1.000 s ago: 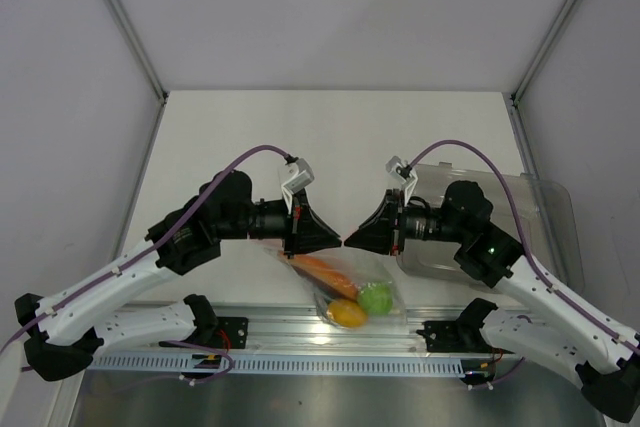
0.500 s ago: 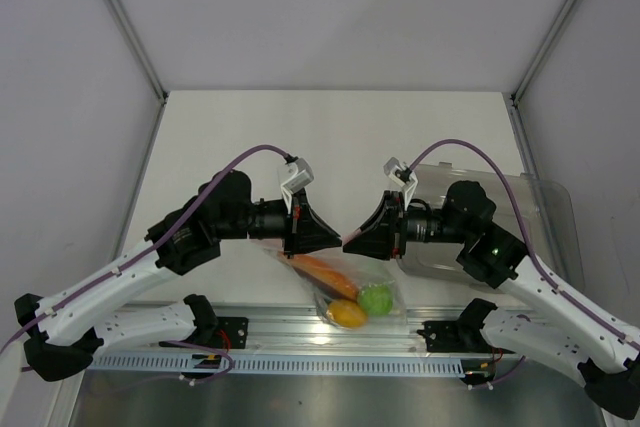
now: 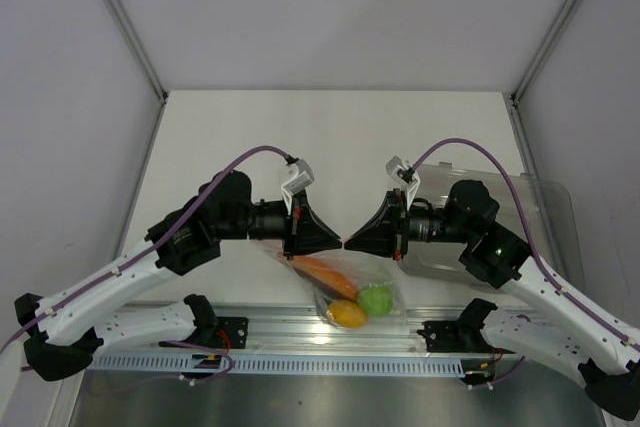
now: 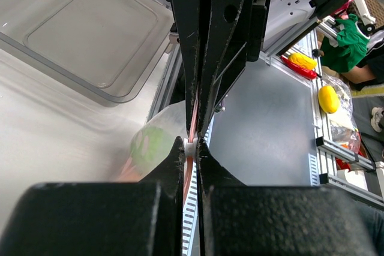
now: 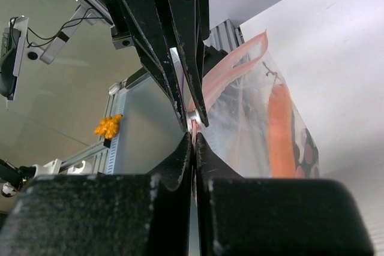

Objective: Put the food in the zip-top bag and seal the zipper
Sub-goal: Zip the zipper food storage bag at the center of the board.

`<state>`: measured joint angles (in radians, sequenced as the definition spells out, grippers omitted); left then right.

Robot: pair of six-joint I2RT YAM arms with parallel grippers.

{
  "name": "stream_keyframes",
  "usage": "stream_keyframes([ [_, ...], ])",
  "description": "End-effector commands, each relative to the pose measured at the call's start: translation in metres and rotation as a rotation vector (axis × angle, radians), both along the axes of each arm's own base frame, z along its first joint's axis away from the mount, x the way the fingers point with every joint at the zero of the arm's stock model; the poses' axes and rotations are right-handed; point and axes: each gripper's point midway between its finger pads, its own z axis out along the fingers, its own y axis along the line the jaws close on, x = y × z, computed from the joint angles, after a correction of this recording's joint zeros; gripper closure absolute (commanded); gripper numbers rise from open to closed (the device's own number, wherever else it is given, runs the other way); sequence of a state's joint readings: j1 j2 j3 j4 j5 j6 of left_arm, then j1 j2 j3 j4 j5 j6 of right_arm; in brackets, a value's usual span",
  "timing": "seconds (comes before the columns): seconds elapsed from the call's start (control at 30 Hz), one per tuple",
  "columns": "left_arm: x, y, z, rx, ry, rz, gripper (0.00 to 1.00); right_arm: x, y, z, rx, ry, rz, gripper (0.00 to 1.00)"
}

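The zip-top bag [image 3: 350,287] hangs between both grippers near the table's front edge. Inside it lie the food pieces: a reddish-orange slice [image 3: 325,271], a green round fruit [image 3: 376,298] and a yellow-orange fruit [image 3: 348,314]. My left gripper [image 3: 338,241] and right gripper [image 3: 349,243] meet tip to tip at the bag's top edge. In the left wrist view my left gripper [image 4: 191,147] is shut on the pink-red zipper [image 4: 194,115] at a small white slider. In the right wrist view my right gripper [image 5: 193,136] is shut on the same zipper [image 5: 231,67], and the slice [image 5: 279,130] shows through the plastic.
A rigid clear tray [image 3: 545,209] sits at the right, just behind the right arm, and shows in the left wrist view as the tray [image 4: 90,34]. An aluminium rail [image 3: 300,332] runs along the near edge under the hanging bag. Grey walls enclose the table.
The right gripper's tip nudged slightly toward the left gripper and back, ending shut on the zipper. The left arm and the hanging bag stay where they were.
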<state>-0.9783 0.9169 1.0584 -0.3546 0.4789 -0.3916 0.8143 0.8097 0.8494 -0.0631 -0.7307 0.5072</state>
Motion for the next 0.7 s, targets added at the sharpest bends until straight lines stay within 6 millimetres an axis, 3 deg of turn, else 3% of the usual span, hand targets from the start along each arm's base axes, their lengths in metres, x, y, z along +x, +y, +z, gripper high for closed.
stream_keyframes([
  [0.0, 0.000, 0.000, 0.006, -0.017, -0.023, -0.007, 1.00, 0.000, -0.001, 0.026, 0.048, -0.068, -0.003, 1.00],
  [0.67, -0.002, 0.023, 0.003, 0.019, -0.026, 0.060, 0.99, 0.031, -0.018, 0.031, 0.020, -0.080, -0.242, 1.00],
])
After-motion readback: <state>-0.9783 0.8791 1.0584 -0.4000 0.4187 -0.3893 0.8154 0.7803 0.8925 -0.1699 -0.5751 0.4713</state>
